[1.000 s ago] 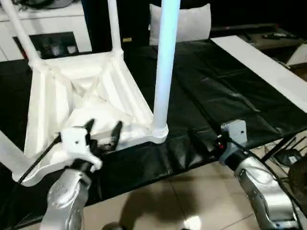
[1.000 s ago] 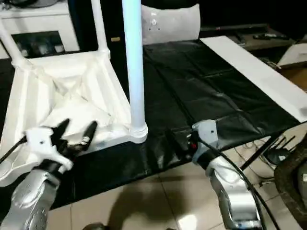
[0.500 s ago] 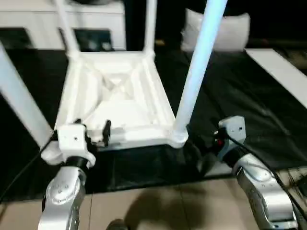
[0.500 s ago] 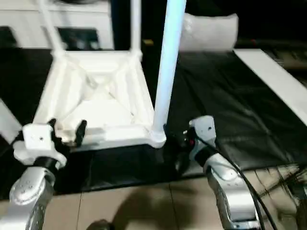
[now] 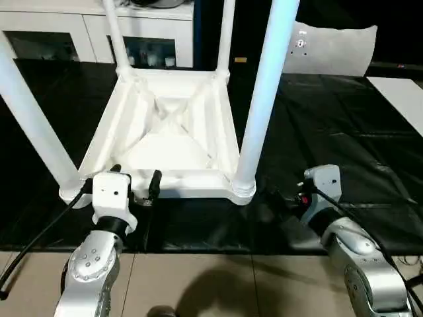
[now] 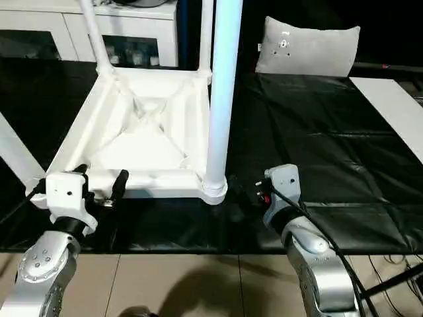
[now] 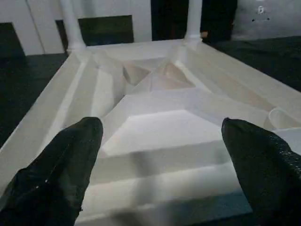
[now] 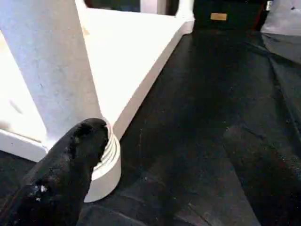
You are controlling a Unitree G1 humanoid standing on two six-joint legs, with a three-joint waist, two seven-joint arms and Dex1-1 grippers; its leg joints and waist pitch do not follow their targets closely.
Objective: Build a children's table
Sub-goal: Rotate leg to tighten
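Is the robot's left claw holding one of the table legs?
No, the left claw is open and empty at the near rim of the upside-down table, touching no leg.

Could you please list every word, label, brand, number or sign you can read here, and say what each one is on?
No text can be read.
Small mark on the grey cushion: too blurred to read.
Small yellow tag on the dark background: too small to read.

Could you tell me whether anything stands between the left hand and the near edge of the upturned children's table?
Nothing visible does. The left hand, fingers spread wide, sits right at the near rim of the children's table, with only the ribbed underside ahead of it.
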